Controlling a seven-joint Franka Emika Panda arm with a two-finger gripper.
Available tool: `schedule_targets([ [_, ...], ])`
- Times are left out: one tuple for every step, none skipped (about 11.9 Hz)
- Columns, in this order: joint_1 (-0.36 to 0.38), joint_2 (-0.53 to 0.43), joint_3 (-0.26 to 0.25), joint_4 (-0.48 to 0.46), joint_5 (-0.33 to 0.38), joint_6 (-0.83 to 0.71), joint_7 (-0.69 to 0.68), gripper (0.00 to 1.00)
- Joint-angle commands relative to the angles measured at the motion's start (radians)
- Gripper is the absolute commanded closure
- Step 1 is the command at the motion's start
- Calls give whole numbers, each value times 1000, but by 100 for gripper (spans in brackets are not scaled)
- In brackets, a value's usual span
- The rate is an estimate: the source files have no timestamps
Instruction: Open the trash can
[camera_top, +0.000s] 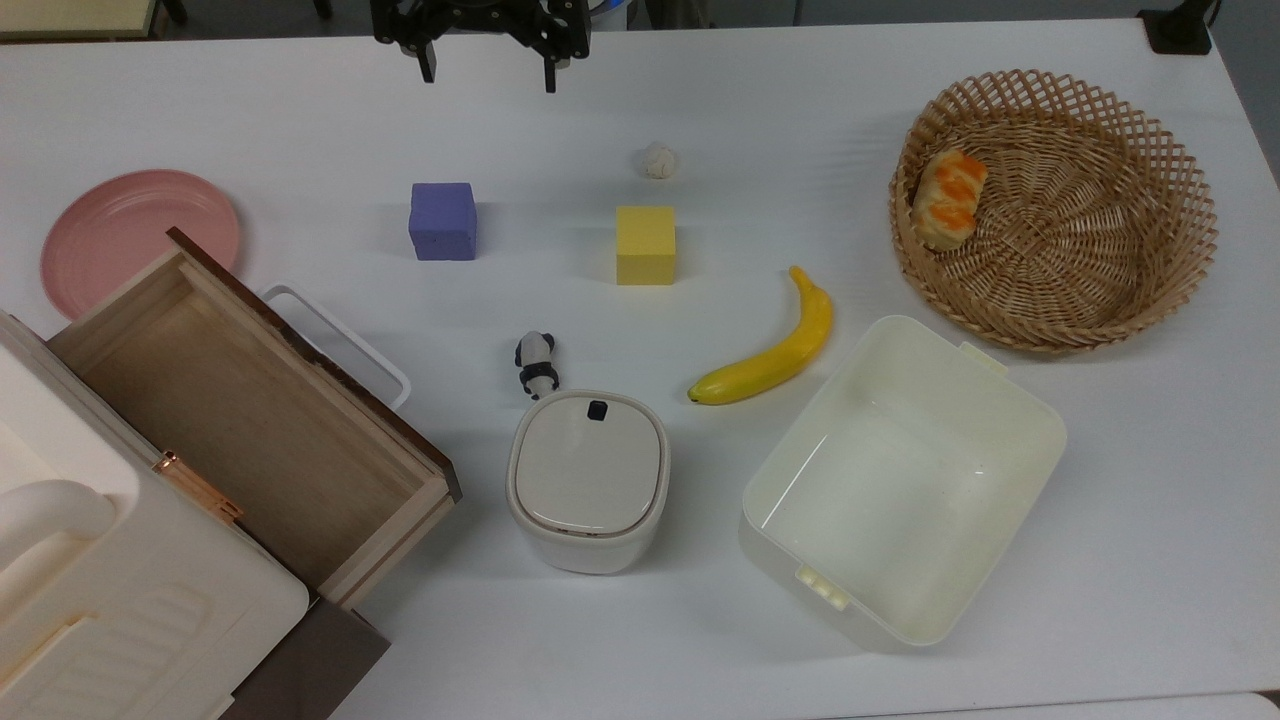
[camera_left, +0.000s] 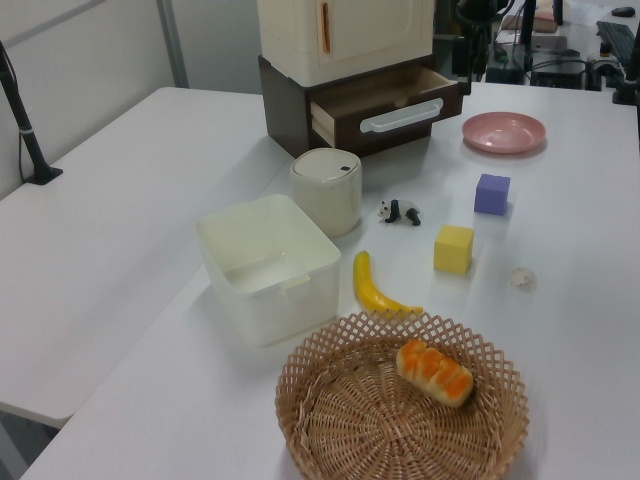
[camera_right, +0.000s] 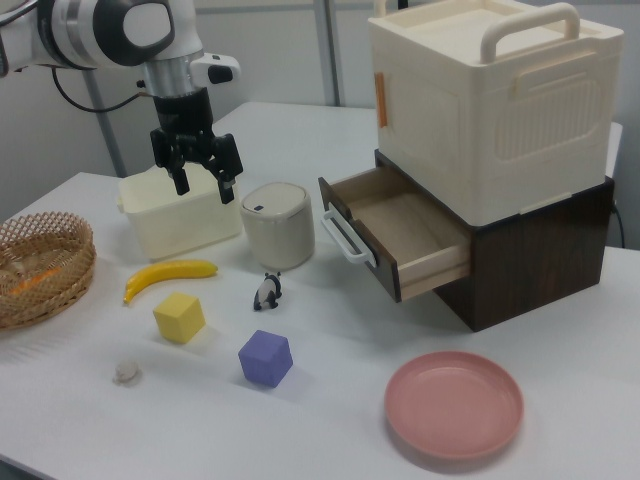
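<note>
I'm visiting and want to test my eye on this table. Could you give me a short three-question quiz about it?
1. True or false: the trash can has its lid shut.
2. What lies in the wicker basket? A) banana B) bread roll C) purple cube
3. Which toy stands next to the trash can in the top view?

Key: 1 true. 2 B, the bread roll. 3 the panda figure. The end effector hangs open, holding nothing.

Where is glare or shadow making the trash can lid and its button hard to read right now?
Top view: the trash can is evenly lit, its black button crisp, with a soft shadow toward the view's right. Left view: the lid reads clearly and the button shows dark. Right view: the gripper, jaws open, hangs in front of the cream tub without shading the lid.
</note>
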Motion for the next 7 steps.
schedule_targets([
  [73, -37, -58, 53, 3, -124, -93, 0],
  [76, -37, -58, 54, 5, -124, -94, 0],
  [91, -38, -61, 54, 5, -122, -94, 0],
  [117, -40, -84, 54, 6, -121, -94, 0],
  [132, -44, -98, 54, 11, -121, -94, 0],
  [139, -46, -98, 54, 14, -119, -94, 0],
  [151, -46, -104, 54, 14, -117, -94, 0],
])
